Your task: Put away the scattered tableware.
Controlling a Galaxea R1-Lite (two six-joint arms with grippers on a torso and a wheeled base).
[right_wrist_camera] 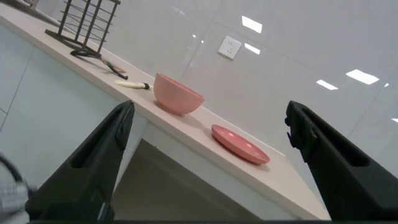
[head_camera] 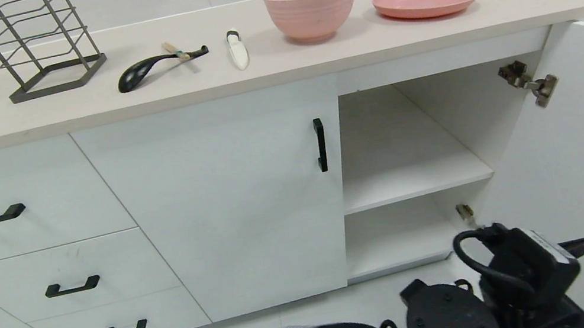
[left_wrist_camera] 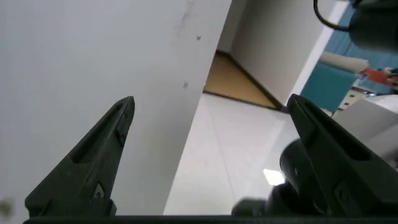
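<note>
Left end effector (left_wrist_camera: 211,99) apart | right end effector (right_wrist_camera: 209,107) apart | pink bowl (head_camera: 312,9) on counter (head_camera: 425,35), apparently empty | cabinet (head_camera: 408,173) open

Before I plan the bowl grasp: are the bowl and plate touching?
Apart. The head view shows bare countertop between the bowl and the plate.

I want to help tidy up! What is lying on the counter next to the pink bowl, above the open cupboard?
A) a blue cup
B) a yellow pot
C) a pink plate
C: a pink plate lies beside the pink bowl on the counter, above the open cupboard.
</note>
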